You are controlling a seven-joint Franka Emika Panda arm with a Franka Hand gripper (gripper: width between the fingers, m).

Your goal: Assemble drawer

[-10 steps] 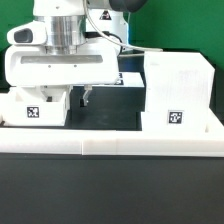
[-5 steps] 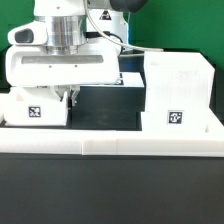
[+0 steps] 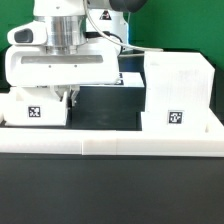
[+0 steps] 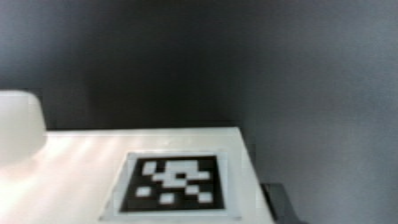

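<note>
A small white open-top tray [image 3: 35, 110] with a black-and-white tag stands at the exterior view's left. My gripper [image 3: 72, 97] has come straight down onto the tray's right-hand wall, and its fingers look shut on that wall. The tall boxy white case [image 3: 178, 95], also tagged, stands at the exterior view's right, apart from the gripper. In the wrist view the tray's tagged face [image 4: 175, 183] fills the near part of the picture. One dark fingertip [image 4: 278, 198] shows at the tray's edge; the other finger is hidden.
A long low white rail [image 3: 110, 148] runs along the front, with the tray and case behind it. A dark gap lies between tray and case. A white tagged piece [image 3: 128, 80] sits further back, partly hidden by the arm. A rounded white part [image 4: 15, 125] shows at the wrist picture's edge.
One second ago the fingers stood apart, one of them hanging right of the tray. They have since closed together at the tray's right wall. The tray has shifted slightly right; the case has not moved.
</note>
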